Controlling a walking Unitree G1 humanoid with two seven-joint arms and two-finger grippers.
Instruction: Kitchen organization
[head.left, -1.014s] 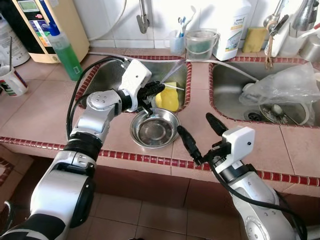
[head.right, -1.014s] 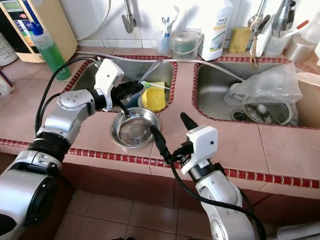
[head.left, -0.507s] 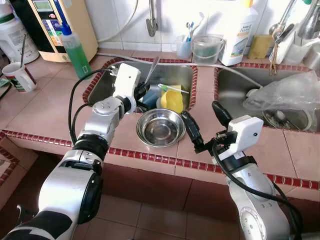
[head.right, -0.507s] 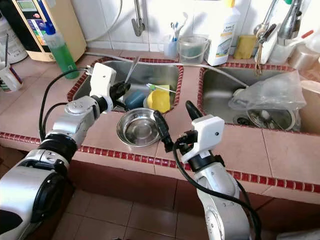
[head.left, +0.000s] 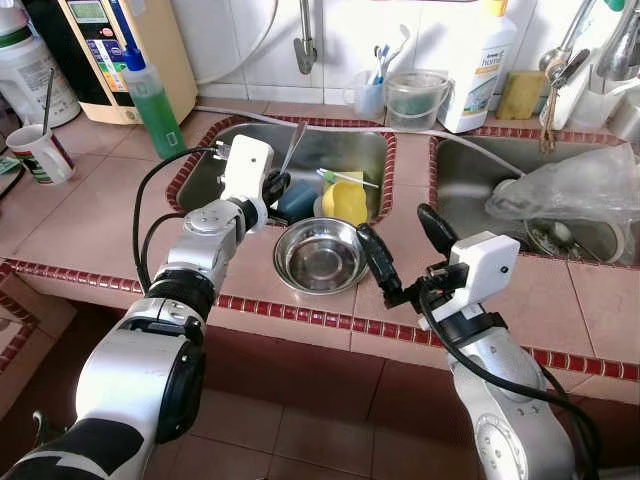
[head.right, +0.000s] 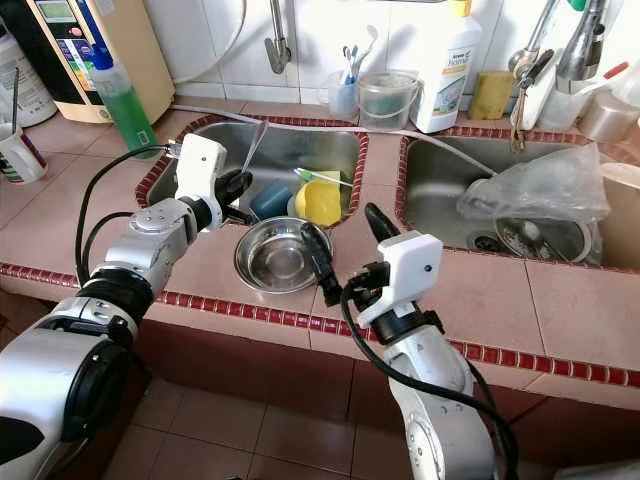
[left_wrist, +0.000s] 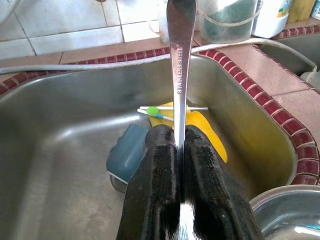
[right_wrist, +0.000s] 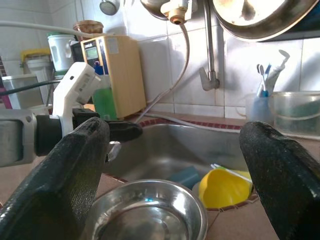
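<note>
Left claw (left_wrist: 181, 150) clamping spoon (left_wrist: 180, 60), over sink (left_wrist: 60, 150)

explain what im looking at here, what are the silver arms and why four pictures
The silver arms belong to a humanoid robot standing at a tiled kitchen counter. Two pictures come from cameras in its head, looking down. The other two come from a camera on each wrist, looking along that arm's two black fingers.

The left gripper is shut on a steel spoon, held above the left sink. In that sink lie a yellow cup and a teal cup. The right gripper is open, beside a steel bowl that sits on the counter in front of the sink. The right sink holds a plastic bag. A green bottle stands at the back left.
</note>
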